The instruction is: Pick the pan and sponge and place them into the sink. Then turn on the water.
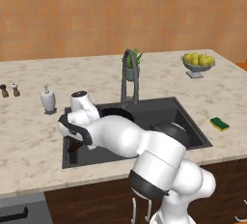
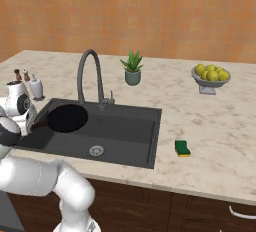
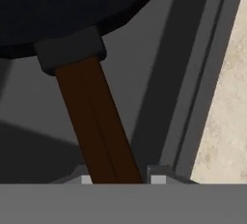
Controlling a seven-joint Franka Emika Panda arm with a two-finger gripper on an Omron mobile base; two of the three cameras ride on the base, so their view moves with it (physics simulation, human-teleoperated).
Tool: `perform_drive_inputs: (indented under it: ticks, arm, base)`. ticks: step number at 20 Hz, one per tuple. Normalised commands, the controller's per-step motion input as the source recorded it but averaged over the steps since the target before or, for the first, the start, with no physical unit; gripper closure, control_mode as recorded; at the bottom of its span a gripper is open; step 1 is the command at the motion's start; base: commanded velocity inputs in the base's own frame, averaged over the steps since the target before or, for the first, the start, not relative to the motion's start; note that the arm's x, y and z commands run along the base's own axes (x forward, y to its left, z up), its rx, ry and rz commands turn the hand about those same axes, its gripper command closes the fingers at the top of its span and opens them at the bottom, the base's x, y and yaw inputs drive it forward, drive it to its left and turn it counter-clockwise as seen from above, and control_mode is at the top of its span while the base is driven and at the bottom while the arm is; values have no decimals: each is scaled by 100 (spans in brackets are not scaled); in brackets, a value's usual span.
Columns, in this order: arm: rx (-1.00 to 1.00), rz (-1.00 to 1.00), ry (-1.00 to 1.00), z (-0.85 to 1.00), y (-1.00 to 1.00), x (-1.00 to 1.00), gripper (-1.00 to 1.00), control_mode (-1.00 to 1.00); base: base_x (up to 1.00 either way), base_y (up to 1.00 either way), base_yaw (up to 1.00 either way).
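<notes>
- The white arm reaches down into the left end of the sink point(image 1: 193, 133), its gripper point(image 3: 117, 178) pinching the pan's brown handle point(image 3: 96, 126) between both tips, seen in the hand view.
- The pan point(image 2: 67, 118) sits inside the sink at its far-left corner, the black round body toward the faucet side and the handle running toward the left rim.
- From the left base view the hand point(image 1: 75, 131) hangs over the basin's left part, with the pan point(image 1: 116, 113) partly hidden behind the arm.
- The sponge point(image 2: 182, 148) lies on the counter point(image 2: 220, 141) just right of the sink, yellow body with green top, well apart from the gripper; the left base view shows it point(image 1: 219, 124) beside the sink's right edge.
- The faucet point(image 2: 90, 78) arches over the sink's far rim; no stream is visible beneath it.
- The round metal drain point(image 2: 96, 150) shows on the basin floor, near the front, uncovered.
- A small potted plant point(image 2: 132, 68) stands on the far counter behind the sink, right of the faucet.
- A bowl of yellow-green fruit point(image 2: 211, 76) stands far right on the counter.
- A white soap bottle point(image 1: 48, 99) stands left of the sink, with two small shakers point(image 1: 9, 91) farther left.
</notes>
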Motion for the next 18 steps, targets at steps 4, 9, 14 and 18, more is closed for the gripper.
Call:
perform_drive_inputs:
  ticks: [4,9,14,18]
  arm:
    - [-3,-20,5,-42,-23,67,100,-100]
    - [0,-12,0,-62,-40,26,100,-100]
    - [0,-13,0,-54,-24,13,100,-100]
    - [0,-18,0,-31,-1,48,100,-100]
  base:
    - [0,0,0]
    - [0,0,0]
    - [0,0,0]
    - [0,0,0]
